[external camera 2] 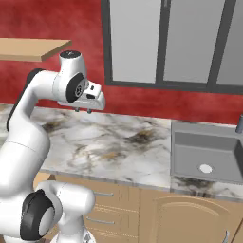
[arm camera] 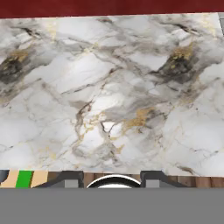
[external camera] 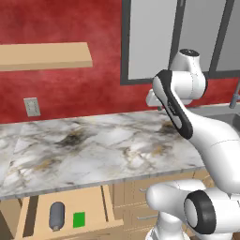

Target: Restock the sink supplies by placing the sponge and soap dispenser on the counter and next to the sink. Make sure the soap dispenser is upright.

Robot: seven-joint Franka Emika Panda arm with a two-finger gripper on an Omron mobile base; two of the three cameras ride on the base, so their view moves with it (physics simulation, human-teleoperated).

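The soap dispenser [external camera: 56, 215] lies on its side in an open drawer [external camera: 96, 201] below the counter's front edge, at the lower left. The green sponge [external camera: 78, 219] rests flat just right of it in the same drawer, and a sliver of the sponge [arm camera: 24, 179] shows at the bottom left of the hand view. My gripper [external camera 2: 83, 110] hangs open and empty above the marble counter [external camera 2: 109, 142], pointing down, well above and behind the drawer. The sink [external camera 2: 206, 152] is recessed in the counter to the right.
A wooden wall shelf [external camera: 47, 55] hangs at the upper left. A wall outlet [external camera: 32, 107] sits on the red wall. The grey faucet [external camera: 236, 96] stands at the sink's far side. Closed drawers and a cabinet door [external camera 2: 190, 218] run under the counter.
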